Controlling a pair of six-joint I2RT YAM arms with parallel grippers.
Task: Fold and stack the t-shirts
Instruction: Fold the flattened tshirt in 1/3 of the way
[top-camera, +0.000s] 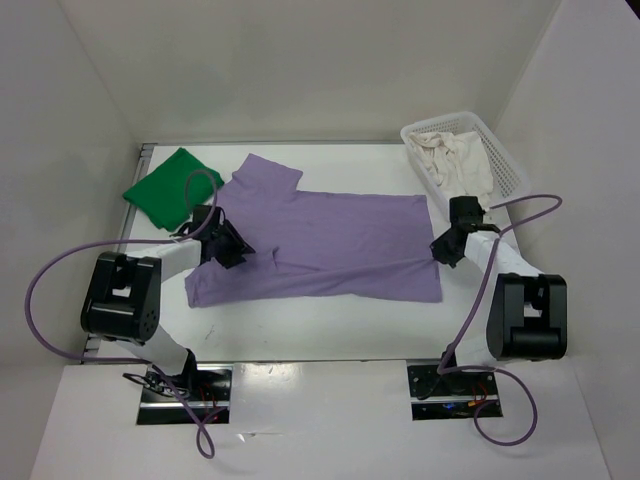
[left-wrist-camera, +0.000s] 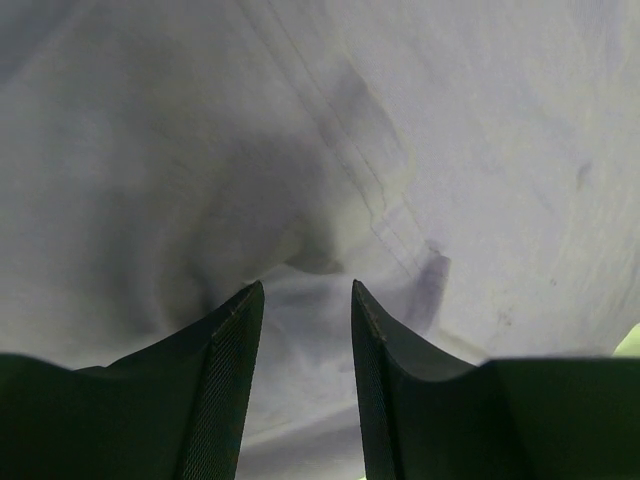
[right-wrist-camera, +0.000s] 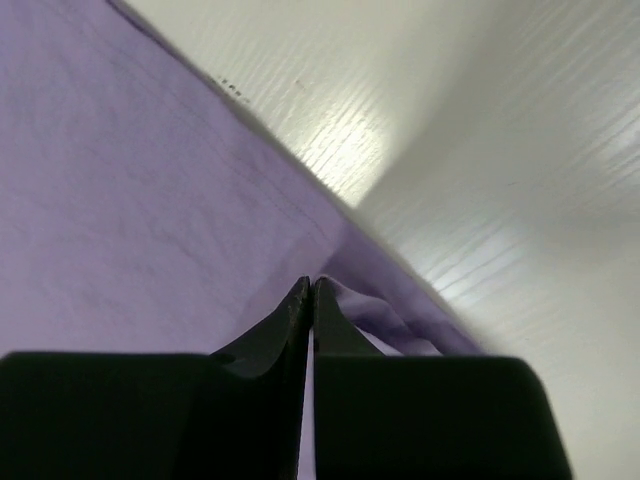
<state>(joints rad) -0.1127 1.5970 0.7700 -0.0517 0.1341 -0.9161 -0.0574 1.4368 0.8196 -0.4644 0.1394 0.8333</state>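
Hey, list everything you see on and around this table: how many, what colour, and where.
purple t-shirt: one, lavender, spread across the table's middle
green t-shirt: one, bright green, folded, far left corner
cream t-shirt: one, off-white, crumpled in the basket
basket: one, white mesh, far right corner
table: one, white
left pincer: one, black, open over the purple t-shirt's left part
right pincer: one, black, shut on the purple t-shirt's right edge

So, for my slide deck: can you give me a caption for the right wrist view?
Right gripper closed on the edge of the purple shirt, white table beside it.
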